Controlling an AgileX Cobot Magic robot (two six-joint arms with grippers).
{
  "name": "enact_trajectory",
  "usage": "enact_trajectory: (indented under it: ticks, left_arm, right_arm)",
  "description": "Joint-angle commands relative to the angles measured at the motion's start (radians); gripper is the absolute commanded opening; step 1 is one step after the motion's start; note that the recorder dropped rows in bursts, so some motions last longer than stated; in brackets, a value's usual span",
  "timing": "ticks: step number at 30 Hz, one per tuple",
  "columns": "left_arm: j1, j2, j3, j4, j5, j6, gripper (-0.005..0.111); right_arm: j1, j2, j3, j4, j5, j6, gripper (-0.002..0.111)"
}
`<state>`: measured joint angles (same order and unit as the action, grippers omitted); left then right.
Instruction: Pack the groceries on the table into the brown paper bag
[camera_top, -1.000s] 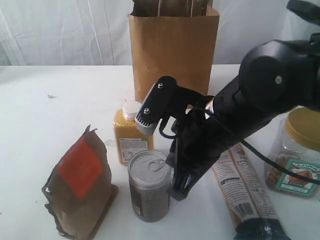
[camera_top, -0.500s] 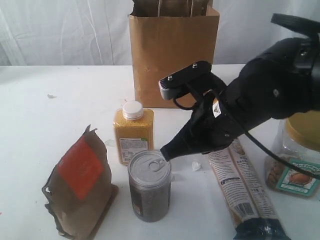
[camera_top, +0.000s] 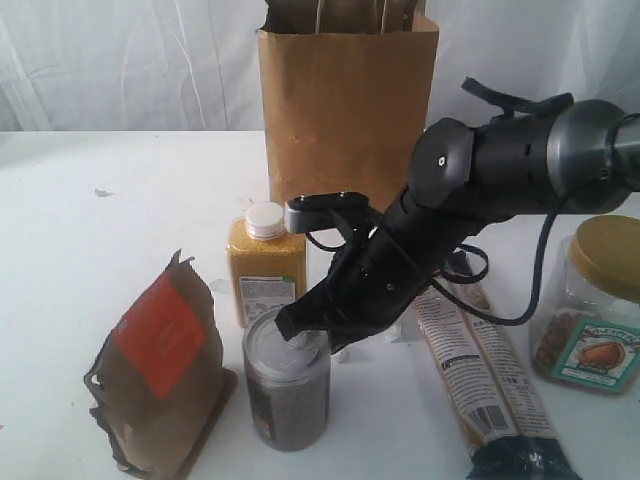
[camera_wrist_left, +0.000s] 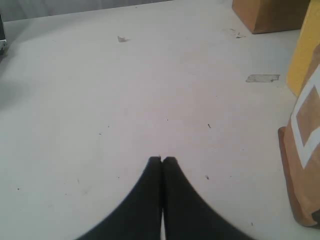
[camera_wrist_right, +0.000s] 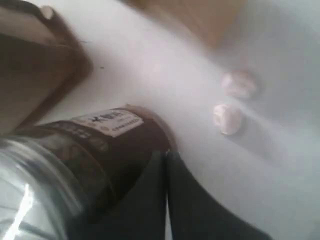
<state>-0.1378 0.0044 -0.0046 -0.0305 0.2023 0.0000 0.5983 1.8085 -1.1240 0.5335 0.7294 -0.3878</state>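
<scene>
The brown paper bag (camera_top: 345, 100) stands open at the back of the white table (camera_top: 120, 200). In front of it are the yellow-grain bottle (camera_top: 265, 262), the silver can (camera_top: 287, 385), the orange-labelled pouch (camera_top: 160, 370), the pasta packet (camera_top: 485, 375) and the gold-lidded jar (camera_top: 595, 305). My right gripper (camera_top: 295, 325) is shut and empty, its tips against the can's top rim; the can leans slightly left. The right wrist view shows the shut gripper (camera_wrist_right: 166, 154) beside the can (camera_wrist_right: 100, 150). My left gripper (camera_wrist_left: 161, 160) is shut over bare table, with the pouch (camera_wrist_left: 305, 150) off to one side.
Two small white scraps (camera_wrist_right: 228, 117) lie on the table near the can. A little scrap (camera_top: 103, 192) lies far left. The right arm's black body spans from the can toward the jar, above the pasta packet. A white curtain hangs behind the table.
The right arm swung down and left; its shut tips now touch the can's top. The can has shifted left and tilted a little. The left gripper stays shut.
</scene>
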Motion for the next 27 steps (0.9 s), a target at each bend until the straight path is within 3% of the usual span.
enact_trajectory:
  ticks: [1,9,17,24,27]
  left_arm:
    - [-0.006,-0.004,0.005,-0.006,-0.001,0.000,0.000]
    - [-0.006,-0.004,0.005,-0.006,-0.001,0.000,0.000]
    - [-0.006,-0.004,0.005,-0.006,-0.001,0.000,0.000]
    - [-0.006,-0.004,0.005,-0.006,-0.001,0.000,0.000]
    - [-0.006,-0.004,0.005,-0.006,-0.001,0.000,0.000]
  right_arm:
    - [0.000,0.020,-0.006,0.223,0.013,-0.187,0.000]
    - [-0.002,0.026,-0.006,0.253,0.007,-0.245,0.000]
    - [-0.012,-0.066,-0.006,-0.052,-0.152,-0.025,0.000]
    - [-0.012,-0.070,-0.006,-0.209,-0.102,-0.015,0.000]
    - [-0.012,-0.070,-0.004,-0.231,-0.099,-0.015,0.007]
